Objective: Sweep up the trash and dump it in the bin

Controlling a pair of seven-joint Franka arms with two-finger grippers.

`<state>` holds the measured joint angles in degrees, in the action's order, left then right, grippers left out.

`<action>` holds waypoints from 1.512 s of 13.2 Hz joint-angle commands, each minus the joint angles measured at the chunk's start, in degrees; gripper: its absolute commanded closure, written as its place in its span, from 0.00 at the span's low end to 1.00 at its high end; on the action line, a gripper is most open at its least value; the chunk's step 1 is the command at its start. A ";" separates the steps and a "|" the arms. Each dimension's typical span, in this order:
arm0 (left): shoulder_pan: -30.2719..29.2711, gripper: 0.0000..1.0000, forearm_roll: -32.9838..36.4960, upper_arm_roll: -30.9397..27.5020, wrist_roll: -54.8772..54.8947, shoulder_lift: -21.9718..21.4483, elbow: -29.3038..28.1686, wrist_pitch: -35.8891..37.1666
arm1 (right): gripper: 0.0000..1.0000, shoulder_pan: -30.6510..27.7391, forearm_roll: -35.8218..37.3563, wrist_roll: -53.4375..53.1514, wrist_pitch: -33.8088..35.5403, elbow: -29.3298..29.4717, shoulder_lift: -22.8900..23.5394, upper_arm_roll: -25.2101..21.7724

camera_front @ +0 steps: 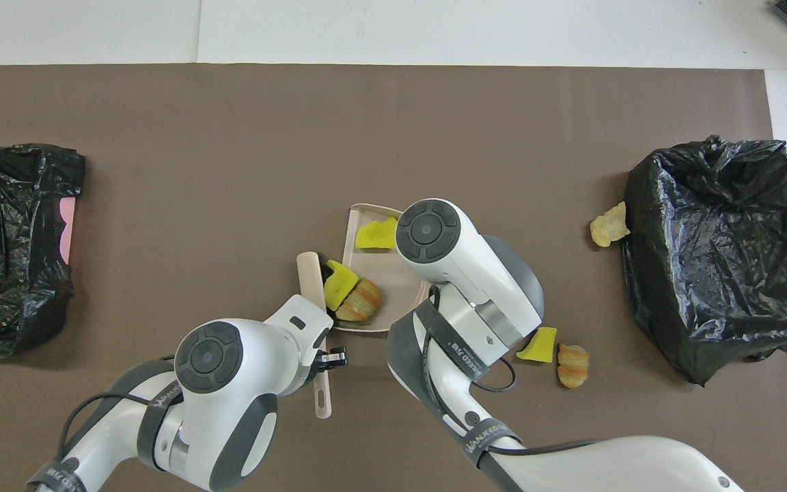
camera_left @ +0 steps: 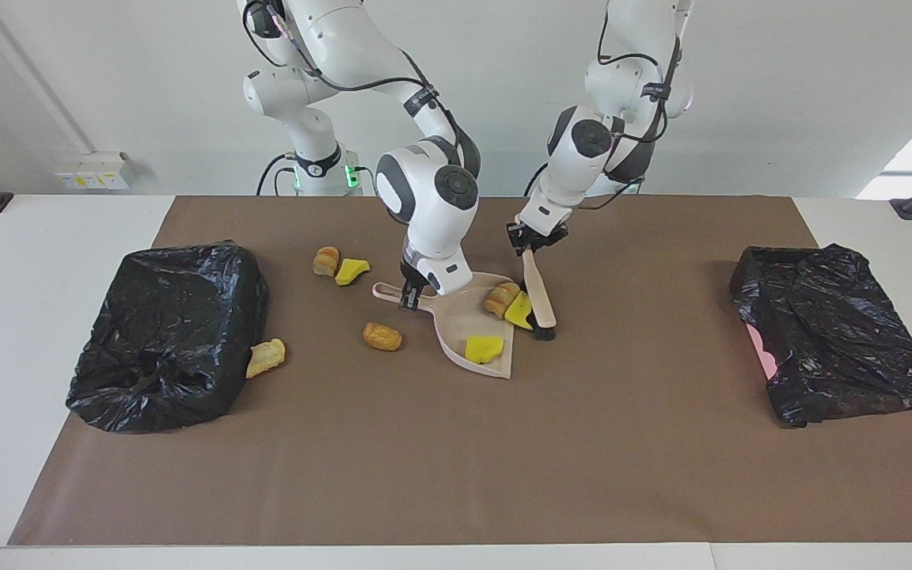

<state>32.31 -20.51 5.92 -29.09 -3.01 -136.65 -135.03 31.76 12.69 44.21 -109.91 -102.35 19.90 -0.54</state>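
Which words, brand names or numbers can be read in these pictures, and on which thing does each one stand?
"WANJEED", with more letters cut off: on the black cable sleeve of the right arm, overhead view.
A shorter white print on the same sleeve higher up: too small to read.
White print on the left arm's sleeve: cut off, unreadable.
Yellow stickers on the wall socket box: unreadable.

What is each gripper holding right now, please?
Left gripper: closed on the brush handle.
Right gripper: closed on the dustpan handle.
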 commanded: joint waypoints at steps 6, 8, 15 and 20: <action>1.61 1.00 -1.12 -1.17 1.59 3.98 7.00 2.65 | 1.00 -0.64 0.67 0.00 -1.18 -2.50 -1.35 0.54; 0.39 1.00 3.50 -1.87 -4.10 3.28 8.93 7.13 | 1.00 -0.55 0.49 -0.26 -1.01 -2.06 -1.26 0.54; -4.72 1.00 14.97 -1.70 -5.98 -3.82 14.40 25.12 | 1.00 -2.66 0.23 0.61 0.66 -0.83 -3.72 0.45; 3.43 1.00 14.18 -1.26 -11.65 -8.33 5.35 21.50 | 1.00 -9.59 -2.31 8.77 5.66 0.05 -8.82 0.45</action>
<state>31.23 -6.70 4.84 -36.10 -9.65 -127.13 -110.23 25.27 12.39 48.33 -106.22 -102.02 13.70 -0.62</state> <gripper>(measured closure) 0.744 0.692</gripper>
